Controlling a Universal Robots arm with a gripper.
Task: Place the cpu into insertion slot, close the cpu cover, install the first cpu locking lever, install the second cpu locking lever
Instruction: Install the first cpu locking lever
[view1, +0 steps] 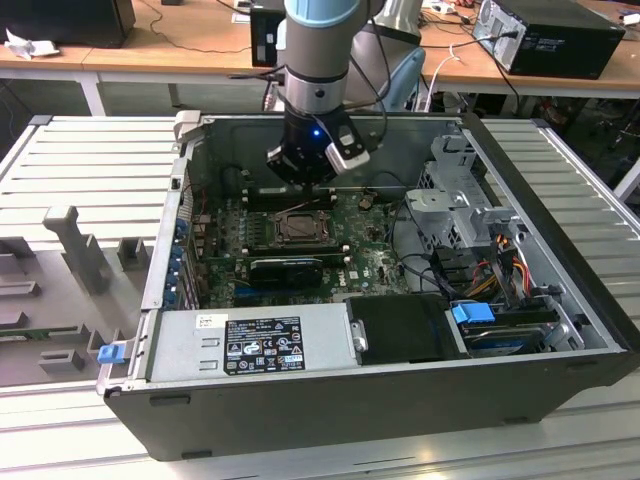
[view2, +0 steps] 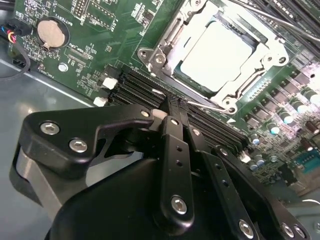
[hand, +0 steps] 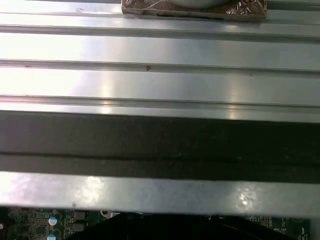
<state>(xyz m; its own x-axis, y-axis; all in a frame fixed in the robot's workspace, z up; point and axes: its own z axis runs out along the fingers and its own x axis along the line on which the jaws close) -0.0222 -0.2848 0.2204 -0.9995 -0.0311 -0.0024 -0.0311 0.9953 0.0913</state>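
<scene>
Above the motherboard, my tool (view2: 172, 107) hangs clenched and apparently empty just beside the insertion slot (view2: 220, 55), cpu (view2: 212, 55) seated under its cover.

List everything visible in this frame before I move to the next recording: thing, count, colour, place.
computer case: one, dark grey, lying open on the ribbed metal table.
motherboard: one, green, on the case floor.
cpu: one, silver-grey, seated in the insertion slot.
cpu cover: one, silver frame, down around the cpu.
memory slots: several, black, beside the insertion slot.
coin battery: one, silver, on the motherboard.
power supply: one, grey, at the case's near wall.
drive cage: one, silver, exterior view's right.
table: one, silver, under the case.
gripper: one, black, fingers together above the memory slots.
</scene>
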